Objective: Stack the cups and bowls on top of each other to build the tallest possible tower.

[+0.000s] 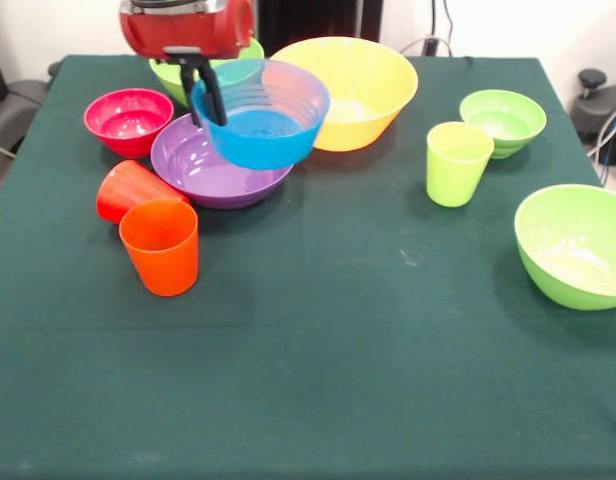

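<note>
My gripper (205,95) is shut on the left rim of the blue bowl (263,125), which hangs tilted above the purple bowl (213,165). Behind them stands the big yellow bowl (348,90). A lime green bowl (198,72) is partly hidden behind my arm. The magenta bowl (128,120) sits at the left. An orange cup (161,245) stands upright in front of a red cup (128,187) lying on its side. A lime green cup (456,162) stands right of centre, near a small green bowl (503,120). Another green bowl (576,245) sits at the right edge.
The table (318,380) is covered in dark green cloth. Black equipment (598,105) shows beyond the table's right edge.
</note>
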Tool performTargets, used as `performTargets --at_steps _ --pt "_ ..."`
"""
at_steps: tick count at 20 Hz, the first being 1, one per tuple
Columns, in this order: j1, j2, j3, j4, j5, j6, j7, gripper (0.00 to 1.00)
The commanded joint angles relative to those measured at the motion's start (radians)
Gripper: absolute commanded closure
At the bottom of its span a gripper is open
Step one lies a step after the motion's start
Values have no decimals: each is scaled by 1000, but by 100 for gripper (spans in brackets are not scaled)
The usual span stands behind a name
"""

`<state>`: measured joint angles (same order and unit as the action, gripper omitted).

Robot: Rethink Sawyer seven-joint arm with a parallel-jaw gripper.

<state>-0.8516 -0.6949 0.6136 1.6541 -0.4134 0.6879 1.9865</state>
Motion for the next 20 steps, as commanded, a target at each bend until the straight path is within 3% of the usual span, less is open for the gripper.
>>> performTargets --at_steps 1,20 --pt "5 47 36 -118 -73 149 -291 100" --pt "6 120 62 -303 -103 296 -348 100"
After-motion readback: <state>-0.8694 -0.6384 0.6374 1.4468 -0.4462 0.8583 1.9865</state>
